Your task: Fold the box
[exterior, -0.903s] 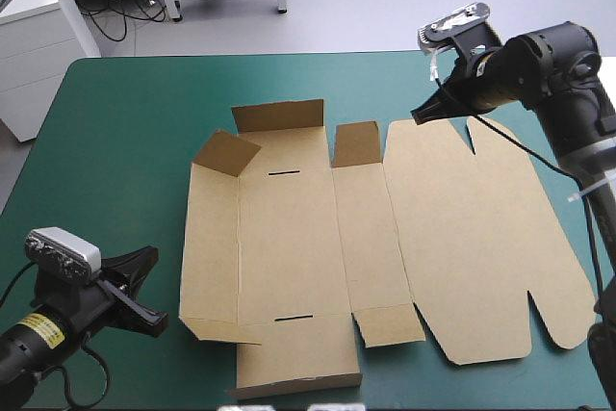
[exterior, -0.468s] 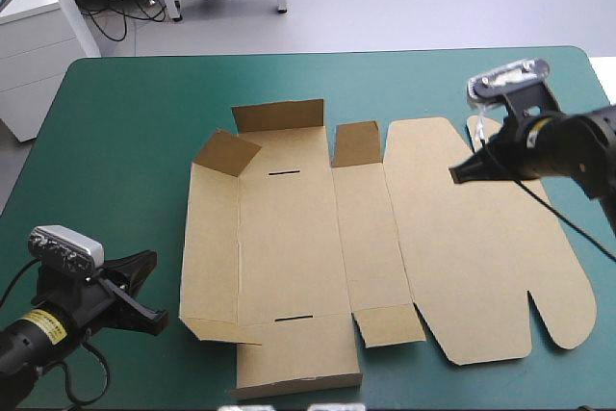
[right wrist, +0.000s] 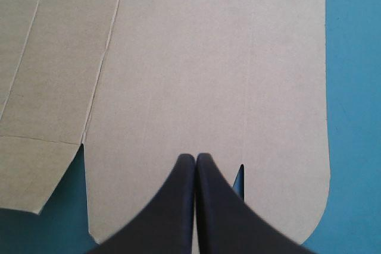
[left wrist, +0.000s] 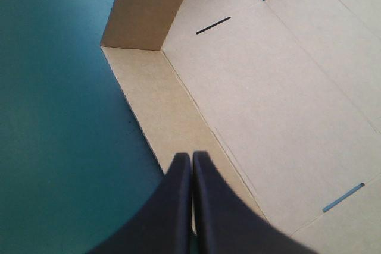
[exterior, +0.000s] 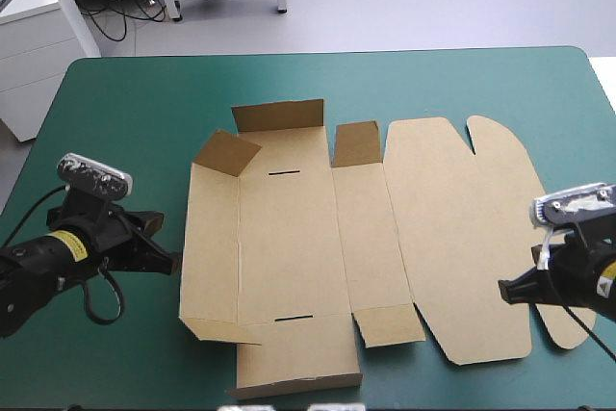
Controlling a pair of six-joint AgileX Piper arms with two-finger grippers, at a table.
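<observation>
The brown box (exterior: 289, 238) lies as a cut sheet on the table, mostly flat. At its far side, a corner flap (exterior: 228, 151), an end flap (exterior: 279, 115) and a small flap (exterior: 356, 143) stand raised. Its wide lid panel (exterior: 462, 228) lies flat at the right. My left gripper (exterior: 171, 263) is shut, its tips at the box's left edge, over the narrow side panel (left wrist: 155, 105). My right gripper (exterior: 504, 289) is shut and empty, hovering over the lid's near right part (right wrist: 178, 57), beside a notch (right wrist: 239, 176) in the board.
The teal-green cover (exterior: 125, 132) shows left of the box and beyond it. The lid's rounded edge (exterior: 577, 334) lies close to the table's right edge. The box's near flap (exterior: 298, 372) reaches almost to the table's near edge.
The right arm has swung from the lid's far end down to its near right part. The left gripper has moved only slightly, a little farther away beside the box's left edge.
</observation>
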